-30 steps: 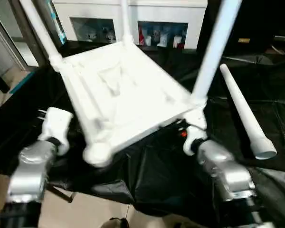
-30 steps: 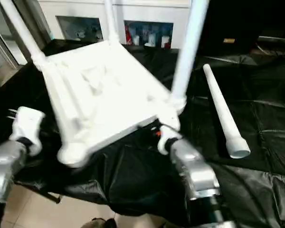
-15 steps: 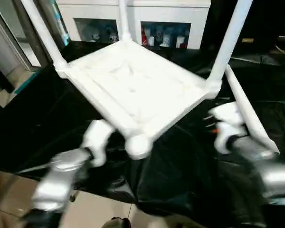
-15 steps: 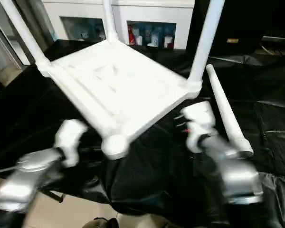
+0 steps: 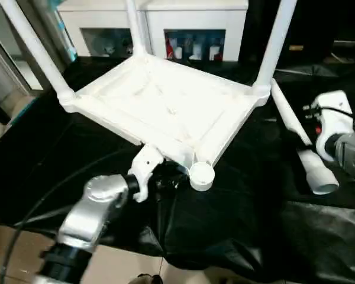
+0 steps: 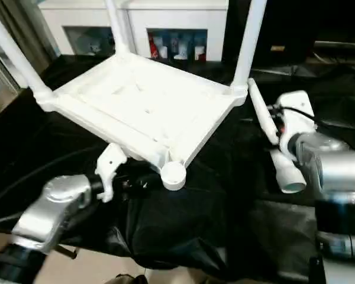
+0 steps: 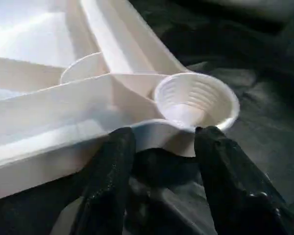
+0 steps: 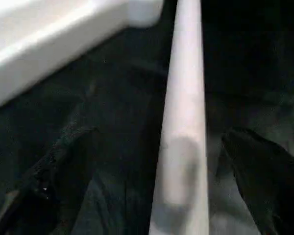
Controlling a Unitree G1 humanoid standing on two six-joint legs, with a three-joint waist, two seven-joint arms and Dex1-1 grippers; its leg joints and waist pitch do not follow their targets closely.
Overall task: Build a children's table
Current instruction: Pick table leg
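Observation:
The children's table [image 5: 165, 103] lies upside down on the black cloth, with three white legs [image 5: 275, 44] standing up from its corner sockets. Its near corner socket [image 5: 201, 176] is empty. My left gripper [image 7: 161, 134] is shut on the table's rim just under that socket, one black finger [image 7: 112, 166] on each side. The loose fourth leg [image 5: 302, 145] lies on the cloth to the right. My right gripper [image 8: 159, 132] hangs over this leg [image 8: 183, 122], open wide, its fingers [image 8: 63, 166] well clear of it on both sides.
A white cabinet [image 5: 189, 23] with glass doors stands behind the work. The black cloth [image 5: 225, 236] drapes over the front edge, with pale floor [image 5: 12, 242] below. A black cable [image 5: 53, 195] runs along my left arm.
The tilted table top has come down flatter. My right gripper left the table's right corner, swung right over the loose leg and opened wider. My left arm moved in toward the near corner.

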